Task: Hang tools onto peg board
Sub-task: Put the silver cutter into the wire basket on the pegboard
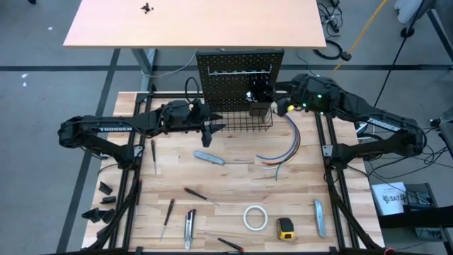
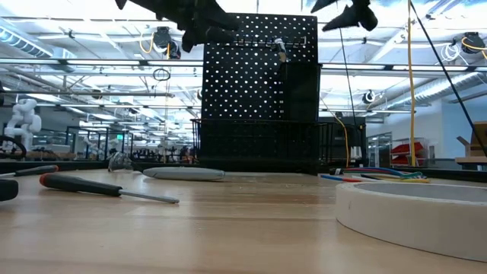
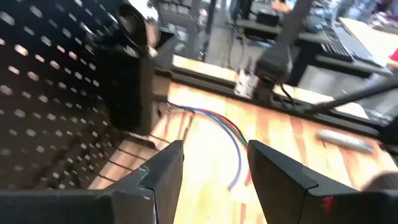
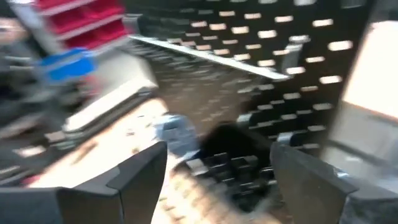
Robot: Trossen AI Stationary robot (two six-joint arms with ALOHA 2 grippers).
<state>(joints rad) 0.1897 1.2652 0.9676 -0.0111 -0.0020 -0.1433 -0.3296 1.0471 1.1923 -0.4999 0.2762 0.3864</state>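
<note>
High view | peg board point(image 1: 237, 71) upright, wide face toward table | right gripper point(image 1: 263, 99) spread, empty, beside it

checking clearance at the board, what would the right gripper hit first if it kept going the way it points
Probably the upright black perforated peg board: the right gripper, fingers open, faces its holes and hook rail, with the small black bin low in the path. Motion blur leaves depth unclear.

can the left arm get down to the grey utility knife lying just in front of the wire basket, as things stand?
Probably yes. The left gripper hangs by the wire basket, fingers apart and empty, and the grey utility knife lies alone on bare table just in front of it. The coloured wires lie off to the right.
</note>
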